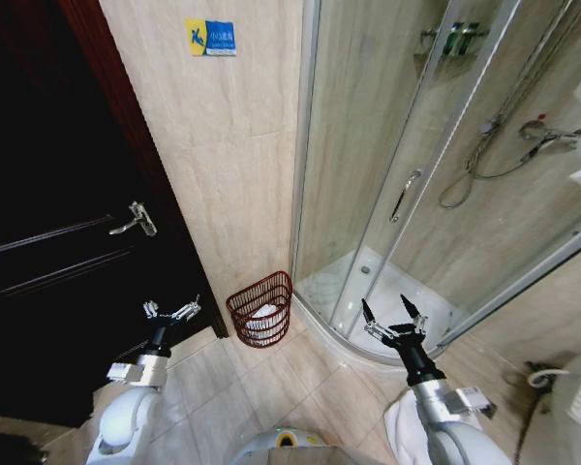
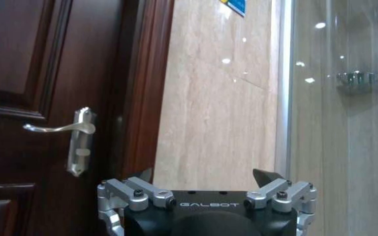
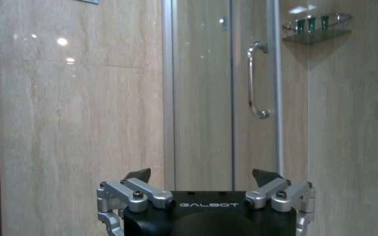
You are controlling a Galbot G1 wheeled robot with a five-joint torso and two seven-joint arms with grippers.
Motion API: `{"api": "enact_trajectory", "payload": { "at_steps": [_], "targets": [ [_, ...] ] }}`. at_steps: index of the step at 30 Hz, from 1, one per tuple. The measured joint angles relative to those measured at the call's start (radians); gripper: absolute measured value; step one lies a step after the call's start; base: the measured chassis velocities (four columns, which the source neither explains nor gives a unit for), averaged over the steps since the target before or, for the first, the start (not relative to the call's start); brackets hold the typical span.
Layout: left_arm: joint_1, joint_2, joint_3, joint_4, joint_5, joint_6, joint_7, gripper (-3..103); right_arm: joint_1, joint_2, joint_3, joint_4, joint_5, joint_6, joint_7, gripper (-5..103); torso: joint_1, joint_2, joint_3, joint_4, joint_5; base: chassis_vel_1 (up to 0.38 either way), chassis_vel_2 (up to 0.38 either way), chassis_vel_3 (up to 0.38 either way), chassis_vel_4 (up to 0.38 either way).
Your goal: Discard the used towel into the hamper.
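Observation:
The hamper [image 1: 259, 308], a reddish-brown wire basket, stands on the floor against the tiled wall beside the shower. Something white lies inside it, apparently the towel [image 1: 262, 315]. My left gripper [image 1: 171, 311] hovers open and empty to the hamper's left, in front of the dark door; in the left wrist view the left gripper [image 2: 205, 175] faces the door frame and wall. To the hamper's right, my right gripper [image 1: 392, 312] is open and empty before the shower's curved base. The right wrist view has the right gripper [image 3: 202, 173] facing the shower door.
A dark wooden door [image 1: 48, 223] with a silver lever handle [image 1: 136, 220] fills the left. The glass shower enclosure [image 1: 416, 174] with its raised white base [image 1: 368, 291] is on the right. Tiled floor [image 1: 271, 387] lies open before the hamper.

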Motion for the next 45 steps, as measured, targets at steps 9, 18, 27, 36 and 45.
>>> {"api": "enact_trajectory", "payload": {
  "at_steps": [9, 18, 27, 36, 45],
  "targets": [
    [-0.006, -0.001, 0.007, 0.003, 0.003, 0.002, 0.001, 100, 0.004, -0.003, 0.001, -0.003, 0.002, 0.0, 0.0, 100, 0.0, 0.0, 0.0, 0.0, 0.0003, -0.119, -0.113, 0.123, 0.119],
    [-0.004, -0.002, 0.007, 0.005, 0.003, 0.002, 0.001, 100, 0.007, -0.002, 0.001, -0.007, 0.003, 0.0, 0.0, 100, 0.0, 0.0, 0.0, 0.0, -0.0001, -0.074, -0.09, 0.069, 0.087],
    [-0.002, -0.003, 0.01, 0.005, 0.005, 0.002, 0.002, 100, 0.008, -0.002, 0.003, -0.009, 0.007, 0.0, 0.002, 100, 0.0, 0.0, 0.0, 0.0, -0.0001, -0.097, -0.078, 0.1, 0.085],
    [0.002, -0.005, 0.013, 0.006, 0.006, 0.002, 0.005, 100, 0.008, -0.002, 0.003, -0.01, 0.007, 0.0, 0.002, 100, 0.0, 0.0, 0.0, 0.0, -0.0001, -0.104, -0.103, 0.097, 0.098],
    [0.001, -0.005, 0.013, 0.006, 0.006, 0.0, 0.006, 100, 0.009, -0.001, 0.004, -0.009, 0.009, 0.0, 0.002, 100, 0.0, 0.0, 0.0, 0.0, 0.0001, -0.087, -0.089, 0.088, 0.096]
  ]
}}
